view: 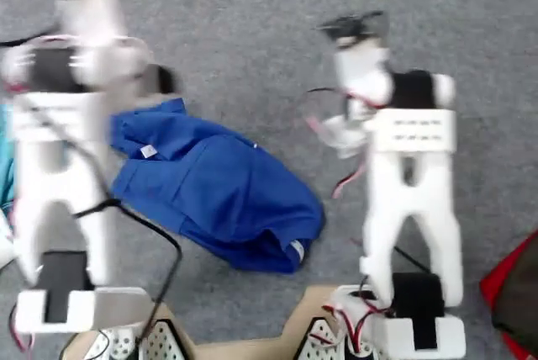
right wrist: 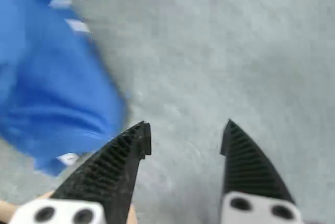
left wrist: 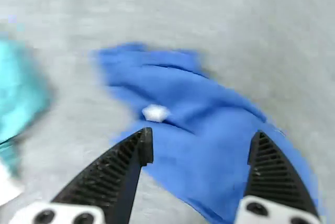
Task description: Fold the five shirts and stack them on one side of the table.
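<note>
A blue shirt lies crumpled on the grey table, between the two arms. In the left wrist view the blue shirt spreads below my left gripper, which is open and holds nothing. My right gripper is open over bare grey cloth, with the blue shirt off to one side. A teal shirt lies near the left arm, at the table's left edge. In the high view the left arm stands at the left and the right arm at the right.
A red and dark garment lies at the table's front right corner. The grey table cover stretches bare behind the arms. Cables trail from the left arm across the front. A cardboard piece sits between the arm bases.
</note>
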Robot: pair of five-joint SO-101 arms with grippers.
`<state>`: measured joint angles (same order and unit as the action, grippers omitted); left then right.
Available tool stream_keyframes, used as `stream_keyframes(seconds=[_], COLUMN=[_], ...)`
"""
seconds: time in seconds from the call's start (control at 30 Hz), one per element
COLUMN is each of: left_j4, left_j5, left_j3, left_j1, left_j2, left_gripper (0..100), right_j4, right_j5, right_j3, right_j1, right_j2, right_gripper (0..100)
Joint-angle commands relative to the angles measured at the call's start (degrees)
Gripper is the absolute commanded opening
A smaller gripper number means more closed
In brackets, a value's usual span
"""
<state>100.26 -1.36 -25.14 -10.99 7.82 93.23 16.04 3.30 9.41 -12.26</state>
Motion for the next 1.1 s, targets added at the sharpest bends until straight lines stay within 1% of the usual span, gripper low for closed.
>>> stream_keyframes(seconds=[0.0, 0.07, 0.17, 0.27, 0.4, 0.53, 0.7, 0.77, 0.87, 1.07], left_j4=[0.5, 0.5, 0.5, 0.5, 0.5, 0.5, 0.4, 0.4, 0.4, 0.4], left_j5=[-3.1, -6.0, -9.8, -12.3, -15.3, -18.5, -19.1, -19.1, -19.1, -19.1], left_j3=[1.5, 3.3, 6.2, 9.3, 12.4, 14.9, 16.1, 16.1, 15.6, 15.7], left_j1=[-19.4, -27.6, -36.6, -42.9, -48.4, -50.2, -49.9, -49.8, -49.8, -49.8], left_j2=[4.4, 5.1, 5.8, 5.8, 5.4, 5.7, 5.8, 5.8, 5.8, 5.8], left_gripper=[30, 30, 30, 30, 30, 30, 30, 30, 30, 30], right_j4=[0.3, -1.1, -4.8, -8.1, -8.6, -6.9, -7.7, -9.1, -11.7, -12.7], right_j5=[-1.1, -5.0, -10.1, -13.5, -19.3, -21.9, -25.6, -26.5, -26.7, -26.3], right_j3=[-2.4, -2.4, -2.8, -2.9, -2.9, -2.9, -2.9, -2.8, -2.9, -4.6], right_j1=[13.8, 20.0, 26.2, 29.7, 32.5, 34.3, 34.4, 32.9, 29.3, 21.0], right_j2=[0.3, 1.0, 5.1, 11.8, 21.9, 28.2, 32.0, 33.4, 34.9, 35.2], right_gripper=[17.5, 15.8, 15.5, 15.5, 15.4, 15.2, 14.2, 9.7, 0.2, 0.5])
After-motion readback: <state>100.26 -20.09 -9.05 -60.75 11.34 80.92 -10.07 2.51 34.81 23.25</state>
